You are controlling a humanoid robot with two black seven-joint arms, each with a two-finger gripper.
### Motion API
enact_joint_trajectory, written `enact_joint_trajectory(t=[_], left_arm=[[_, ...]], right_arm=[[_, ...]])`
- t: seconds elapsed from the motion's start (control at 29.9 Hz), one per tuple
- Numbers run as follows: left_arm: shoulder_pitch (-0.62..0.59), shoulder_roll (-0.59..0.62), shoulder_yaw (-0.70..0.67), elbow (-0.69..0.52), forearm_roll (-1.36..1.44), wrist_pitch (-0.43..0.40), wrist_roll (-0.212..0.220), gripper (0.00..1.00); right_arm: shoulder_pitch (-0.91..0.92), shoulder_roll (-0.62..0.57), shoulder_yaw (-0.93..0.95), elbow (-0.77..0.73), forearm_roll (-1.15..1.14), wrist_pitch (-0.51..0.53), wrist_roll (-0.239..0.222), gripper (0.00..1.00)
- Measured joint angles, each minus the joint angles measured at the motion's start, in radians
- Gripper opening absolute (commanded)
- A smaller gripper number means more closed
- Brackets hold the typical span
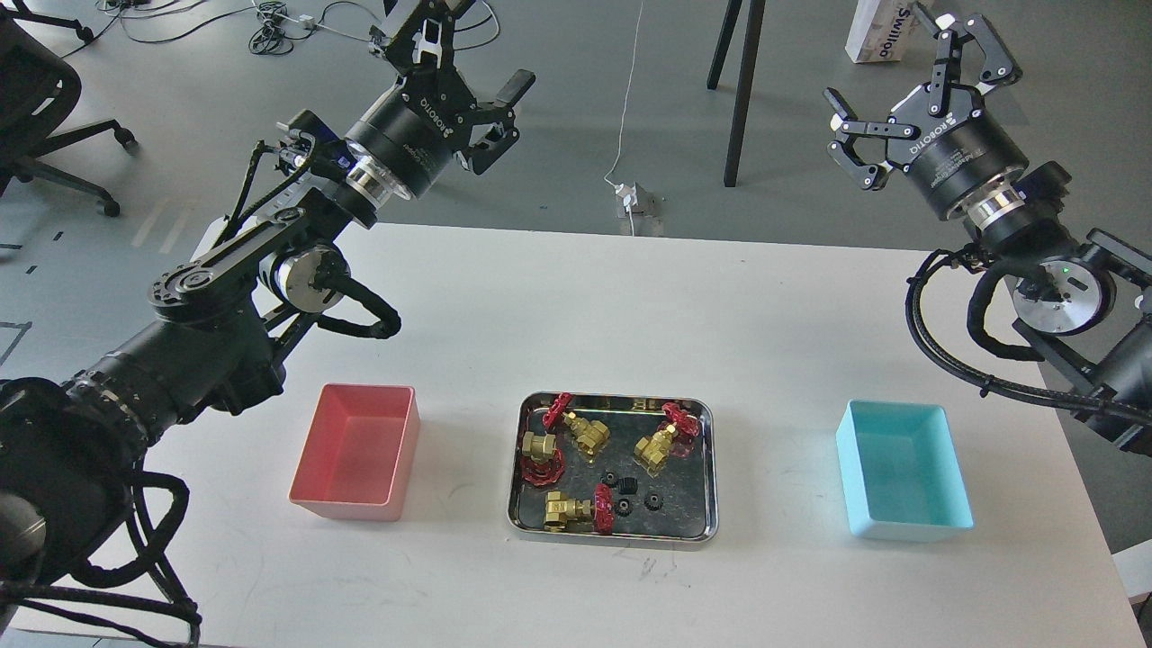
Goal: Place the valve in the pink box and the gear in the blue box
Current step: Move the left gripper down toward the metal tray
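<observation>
left gripper partly cut off

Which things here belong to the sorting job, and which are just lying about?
Belong:
- brass valves with red handwheels
- small black toothed gears
- shiny steel tray
- salmon-pink plastic bin
- light blue plastic bin

Lying about:
- black office chair
- floor cables
- white carton

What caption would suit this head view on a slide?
Both open grippers, left and right, raised above a steel tray of valves and gears, between pink box and blue box.
</observation>
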Motion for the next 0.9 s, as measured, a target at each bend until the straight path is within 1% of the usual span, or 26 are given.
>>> enact_joint_trajectory(t=[0.13, 0.17, 0.23, 0.3, 0.43, 0.5, 0.57, 0.67, 0.7, 0.77, 0.8, 0.83, 0.87, 0.9], left_arm=[[0.002, 0.0, 0.0, 0.009, -0.002, 0.0, 0.0, 1.0], [0.002, -0.001, 0.0, 0.014, -0.003, 0.0, 0.0, 1.0], [0.002, -0.004, -0.003, 0.022, -0.006, 0.0, 0.0, 1.0], [0.01, -0.02, -0.007, 0.028, -0.011, 0.0, 0.0, 1.0], [0.032, -0.121, -0.016, 0.007, -0.012, 0.0, 0.0, 1.0], [0.032, -0.144, -0.038, -0.039, -0.012, 0.0, 0.0, 1.0], [0.032, -0.143, -0.053, -0.106, -0.006, 0.0, 0.0, 1.0], [0.022, -0.09, -0.051, -0.226, 0.059, 0.005, 0.0, 1.0], [0.013, -0.056, -0.044, -0.274, 0.114, 0.03, 0.0, 1.0], [-0.022, 0.02, 0.009, -0.361, 0.218, 0.113, 0.0, 1.0], [-0.054, 0.064, 0.076, -0.404, 0.257, 0.167, 0.0, 1.0], [-0.099, 0.107, 0.174, -0.444, 0.285, 0.229, 0.0, 1.0], [-0.147, 0.141, 0.274, -0.474, 0.302, 0.288, 0.0, 1.0], [-0.212, 0.174, 0.401, -0.503, 0.32, 0.363, 0.0, 1.0]], right_arm=[[-0.004, 0.005, -0.004, 0.022, -0.062, -0.003, -0.001, 0.99], [-0.003, 0.006, 0.0, 0.034, -0.068, -0.024, -0.001, 1.0], [0.008, 0.006, 0.024, 0.05, -0.073, -0.09, -0.002, 1.0], [0.036, 0.007, 0.067, 0.056, -0.074, -0.18, -0.002, 1.0], [0.121, 0.006, 0.115, 0.06, -0.072, -0.357, -0.002, 1.0], [0.161, -0.004, 0.122, 0.056, -0.063, -0.422, -0.007, 1.0], [0.181, -0.011, 0.123, 0.052, -0.049, -0.467, -0.019, 1.0], [0.184, -0.042, 0.118, 0.059, -0.015, -0.501, -0.053, 1.0], [0.179, -0.059, 0.118, 0.068, -0.008, -0.504, -0.061, 1.0], [0.163, -0.082, 0.121, 0.091, -0.002, -0.505, -0.066, 1.0], [0.153, -0.089, 0.124, 0.104, -0.001, -0.505, -0.066, 1.0], [0.144, -0.096, 0.131, 0.116, -0.001, -0.503, -0.067, 1.0], [0.138, -0.101, 0.138, 0.124, -0.001, -0.501, -0.067, 1.0], [0.132, -0.106, 0.146, 0.129, -0.001, -0.501, -0.067, 1.0]])
